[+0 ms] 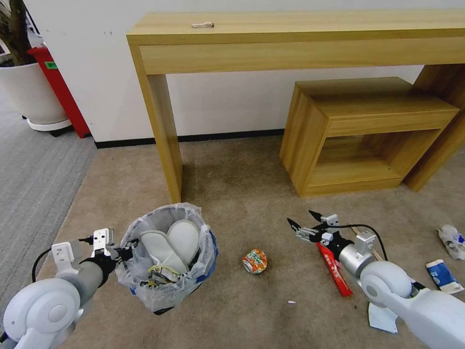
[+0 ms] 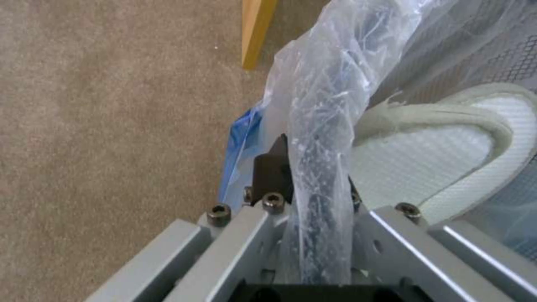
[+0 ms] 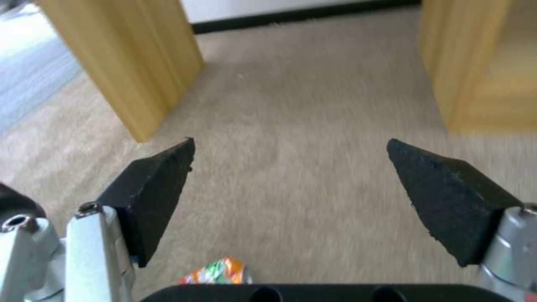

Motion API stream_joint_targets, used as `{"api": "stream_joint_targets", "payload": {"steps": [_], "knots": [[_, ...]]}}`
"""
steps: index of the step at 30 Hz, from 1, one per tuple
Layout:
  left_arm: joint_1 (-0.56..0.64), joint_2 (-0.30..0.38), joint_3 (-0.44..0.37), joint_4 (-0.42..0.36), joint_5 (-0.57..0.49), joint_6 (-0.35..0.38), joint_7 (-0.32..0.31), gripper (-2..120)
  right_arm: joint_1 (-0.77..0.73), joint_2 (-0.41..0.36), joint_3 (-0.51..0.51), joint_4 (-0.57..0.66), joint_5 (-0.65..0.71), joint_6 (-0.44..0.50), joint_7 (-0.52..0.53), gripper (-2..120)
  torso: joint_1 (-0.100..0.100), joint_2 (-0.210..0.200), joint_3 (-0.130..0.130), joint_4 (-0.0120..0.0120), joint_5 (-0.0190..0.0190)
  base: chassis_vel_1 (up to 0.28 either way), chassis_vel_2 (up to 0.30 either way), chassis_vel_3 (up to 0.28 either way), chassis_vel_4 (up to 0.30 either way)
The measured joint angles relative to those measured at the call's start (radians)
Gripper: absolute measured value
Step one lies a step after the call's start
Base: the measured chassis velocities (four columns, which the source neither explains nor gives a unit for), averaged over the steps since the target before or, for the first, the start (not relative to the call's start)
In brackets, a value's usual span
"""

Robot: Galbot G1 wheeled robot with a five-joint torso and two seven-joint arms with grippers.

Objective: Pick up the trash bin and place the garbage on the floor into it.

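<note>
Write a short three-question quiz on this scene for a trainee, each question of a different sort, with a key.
1. True or false: both white slippers lie on the floor.
2. What is the left gripper shut on?
A. the crushed can
B. the rim of the trash bin
C. the red wrapper
3. Fill in: the right gripper hangs with its fingers ____ above the floor, the crushed can lying between it and the bin.

Key: 1 false, they are in the bin; 2 B; 3 open.
</note>
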Motion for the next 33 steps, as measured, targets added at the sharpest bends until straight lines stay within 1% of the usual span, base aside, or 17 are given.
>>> {"api": "stream_joint_targets", "payload": {"steps": [1, 3, 5, 8, 17, 20, 21, 23, 26, 27, 31, 32, 33], "knots": [[0.0, 0.0, 0.0, 0.0, 0.0, 0.0, 0.0, 1, 0.0, 0.0, 0.0, 0.0, 0.0, 0.0, 0.0, 88, 0.0, 0.0, 0.0, 0.0, 0.0, 0.0, 0.0, 0.0, 0.0], [-0.001, 0.0, 0.002, 0.005, 0.003, -0.002, 0.002, 1, -0.044, 0.0, 0.03, 0.012, 0.07, -0.019, 0.026, 88, 0.0, 0.0, 0.0, 0.0, -0.0001, 0.0, 0.0, 0.0, 0.0], [-0.001, 0.0, 0.003, 0.007, 0.005, -0.003, 0.004, 1, -0.059, 0.001, 0.038, 0.015, 0.088, -0.025, 0.035, 88, 0.0, 0.0, 0.0, 0.0, 0.0, 0.0, 0.0, 0.0, 0.0], [-0.002, -0.001, 0.006, 0.017, 0.011, -0.007, 0.008, 1, -0.102, 0.018, 0.058, 0.019, 0.144, -0.055, 0.082, 92, 0.0, 0.0, 0.0, 0.0, 0.0, 0.0, 0.0, 0.0, 0.0], [-0.001, -0.002, 0.006, 0.028, 0.019, -0.012, 0.017, 1, -0.133, 0.046, 0.075, 0.002, 0.22, -0.128, 0.087, 92, 0.0, 0.0, 0.0, 0.0, 0.0, 0.0, 0.0, 0.0, 0.0], [0.0, -0.001, 0.007, 0.036, 0.025, -0.018, 0.021, 1, -0.153, 0.065, 0.083, -0.017, 0.259, -0.185, 0.062, 93, 0.0, 0.0, 0.0, 0.0, 0.0, 0.0, 0.0, 0.0, 0.0], [0.0, -0.001, 0.007, 0.036, 0.025, -0.018, 0.021, 1, -0.153, 0.065, 0.083, -0.017, 0.259, -0.185, 0.062, 93, 0.0, 0.0, 0.0, 0.0, 0.0, 0.0, 0.0, 0.0, 0.0], [-0.001, -0.001, 0.006, 0.044, 0.03, -0.022, 0.024, 1, -0.165, 0.079, 0.086, -0.039, 0.271, -0.215, 0.032, 93, 0.0, 0.0, 0.0, 0.0, -0.0001, 0.0, 0.0, 0.0, 0.0], [-0.001, -0.001, 0.006, 0.049, 0.033, -0.024, 0.025, 1, -0.169, 0.094, 0.085, -0.06, 0.273, -0.229, 0.013, 93, 0.0, 0.0, 0.0, 0.0, -0.0002, 0.0, 0.0, 0.0, 0.0], [-0.001, -0.002, 0.006, 0.052, 0.034, -0.025, 0.027, 1, -0.173, 0.118, 0.077, -0.095, 0.274, -0.242, -0.013, 93, 0.0, 0.0, 0.0, 0.0001, 0.0003, 0.0, 0.0, 0.0, 0.0], [0.001, -0.001, 0.006, 0.055, 0.035, -0.025, 0.03, 1, -0.18, 0.134, 0.069, -0.129, 0.274, -0.246, -0.044, 93, 0.0, 0.0, 0.0, 0.0, -0.0002, 0.0, 0.0, 0.0, 0.0], [0.001, -0.001, 0.006, 0.055, 0.035, -0.025, 0.03, 1, -0.182, 0.144, 0.07, -0.147, 0.271, -0.251, -0.071, 93, 0.0, 0.0, 0.0, 0.0, 0.0, 0.0, 0.0, 0.0, 0.0], [0.002, -0.001, 0.006, 0.055, 0.035, -0.025, 0.031, 1, -0.182, 0.153, 0.068, -0.162, 0.27, -0.248, -0.088, 96, 0.0, 0.0, 0.0, 0.0, -0.0001, 0.0, 0.0, 0.0, 0.0]]}}
